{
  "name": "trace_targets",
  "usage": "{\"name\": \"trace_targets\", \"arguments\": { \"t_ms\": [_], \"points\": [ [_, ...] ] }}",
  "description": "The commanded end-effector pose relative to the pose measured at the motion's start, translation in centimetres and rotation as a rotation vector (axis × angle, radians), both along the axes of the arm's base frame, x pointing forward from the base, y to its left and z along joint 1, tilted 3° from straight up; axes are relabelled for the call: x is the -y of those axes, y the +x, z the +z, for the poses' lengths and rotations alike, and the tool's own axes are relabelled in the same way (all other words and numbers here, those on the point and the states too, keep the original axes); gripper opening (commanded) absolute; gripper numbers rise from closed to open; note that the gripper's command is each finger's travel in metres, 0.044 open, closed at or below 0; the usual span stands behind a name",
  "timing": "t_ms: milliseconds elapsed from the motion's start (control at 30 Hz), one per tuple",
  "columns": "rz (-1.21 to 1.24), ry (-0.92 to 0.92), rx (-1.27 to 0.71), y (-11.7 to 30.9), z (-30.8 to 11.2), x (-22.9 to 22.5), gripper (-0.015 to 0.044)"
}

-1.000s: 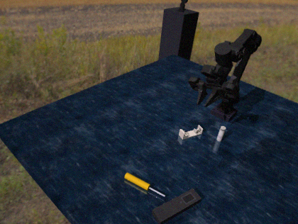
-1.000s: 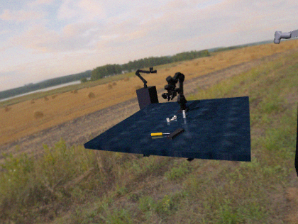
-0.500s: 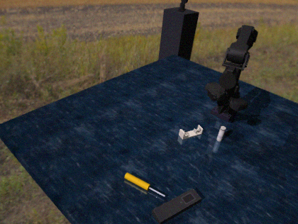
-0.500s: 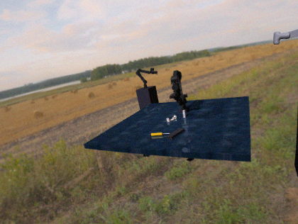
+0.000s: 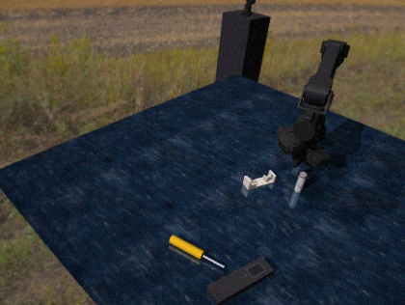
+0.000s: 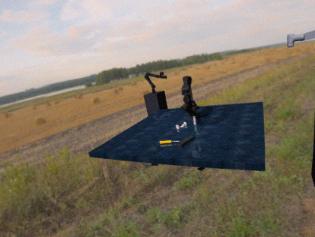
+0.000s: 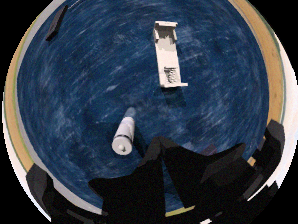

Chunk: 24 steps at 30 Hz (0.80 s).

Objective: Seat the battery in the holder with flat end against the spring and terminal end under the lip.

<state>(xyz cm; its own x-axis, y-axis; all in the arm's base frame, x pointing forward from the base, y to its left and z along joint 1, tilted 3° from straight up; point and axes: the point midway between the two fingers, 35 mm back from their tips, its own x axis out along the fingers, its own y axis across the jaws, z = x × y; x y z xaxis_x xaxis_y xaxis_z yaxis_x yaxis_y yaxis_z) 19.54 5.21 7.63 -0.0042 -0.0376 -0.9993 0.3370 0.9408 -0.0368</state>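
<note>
The white battery (image 5: pixel 300 182) (image 6: pixel 194 121) (image 7: pixel 125 132) stands upright on the table, its terminal nub on top in the wrist view. The white holder (image 5: pixel 262 182) (image 7: pixel 168 59) lies beside it, open side up and empty; it also shows small in the exterior view. In the wrist view its coiled spring (image 7: pixel 172 75) is at the end nearer the gripper. My gripper (image 5: pixel 297 164) (image 7: pixel 157 140) is shut with nothing between the fingers. It is above the table, behind the battery in the top view, and apart from both battery and holder.
A yellow-handled screwdriver (image 5: pixel 186 246) (image 6: pixel 165 142) and a dark box-like device (image 5: pixel 238 281) (image 6: pixel 186 141) lie toward the front of the table (image 5: pixel 121 159) in the top view. A black pedestal (image 5: pixel 241 45) (image 6: pixel 155 103) carrying another arm stands beyond the far corner.
</note>
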Motion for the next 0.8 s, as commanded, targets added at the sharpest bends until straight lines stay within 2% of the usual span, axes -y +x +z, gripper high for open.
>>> {"name": "trace_targets", "arguments": {
  "t_ms": [0, 767],
  "points": [
    [0.001, -0.006, 0.000, -0.2, -2.0, 0.3, 0.0000],
    [0.001, -0.003, 0.001, 0.9, -2.4, -2.5, 0.0000]
  ]
}}
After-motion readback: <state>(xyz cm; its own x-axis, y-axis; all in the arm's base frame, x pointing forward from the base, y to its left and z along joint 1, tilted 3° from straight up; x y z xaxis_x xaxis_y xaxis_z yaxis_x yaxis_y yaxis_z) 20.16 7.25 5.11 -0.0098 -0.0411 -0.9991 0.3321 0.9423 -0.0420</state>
